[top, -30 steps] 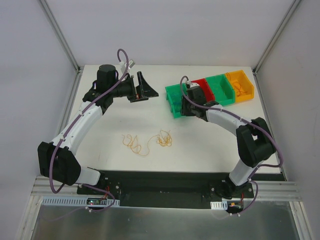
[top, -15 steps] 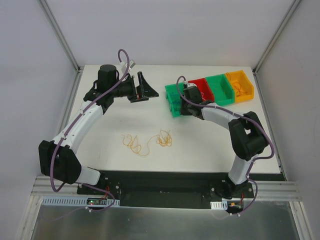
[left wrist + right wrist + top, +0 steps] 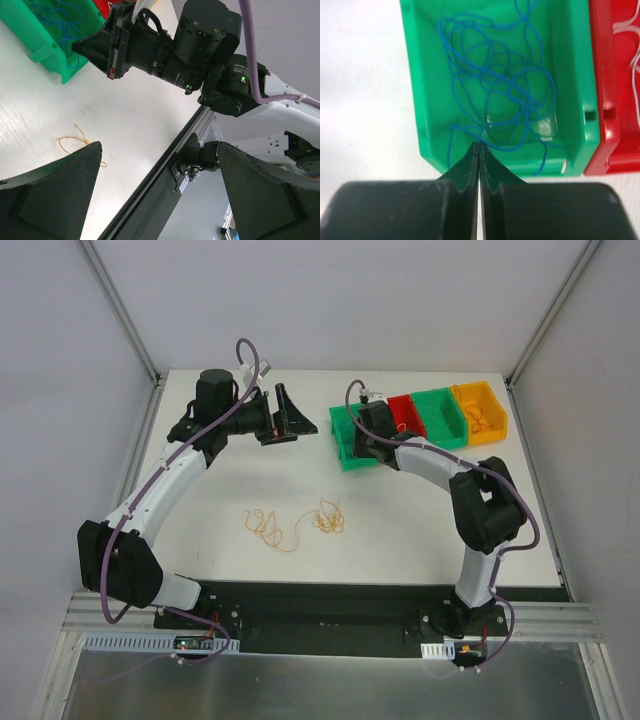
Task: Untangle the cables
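Note:
A blue cable [image 3: 490,65] lies bunched in the leftmost green bin [image 3: 415,75]. My right gripper [image 3: 478,145] is shut at the bin's near wall, and blue strands run together at its tips. In the top view the right gripper [image 3: 358,445] is over that bin [image 3: 345,458]. Two orange-yellow cable curls [image 3: 265,525] [image 3: 330,518] lie loose on the table's near middle; one shows in the left wrist view [image 3: 75,142]. My left gripper [image 3: 295,420] is wide open and empty, held above the table at the back left; its jaws [image 3: 159,150] hold nothing.
A red bin [image 3: 405,407] with a white cable [image 3: 635,65], a second green bin [image 3: 442,418] and an orange bin [image 3: 482,410] with yellow wire stand in a row at the back right. White walls enclose the table.
My right gripper has moved left and back a little, staying at the leftmost green bin. The left arm has not moved.

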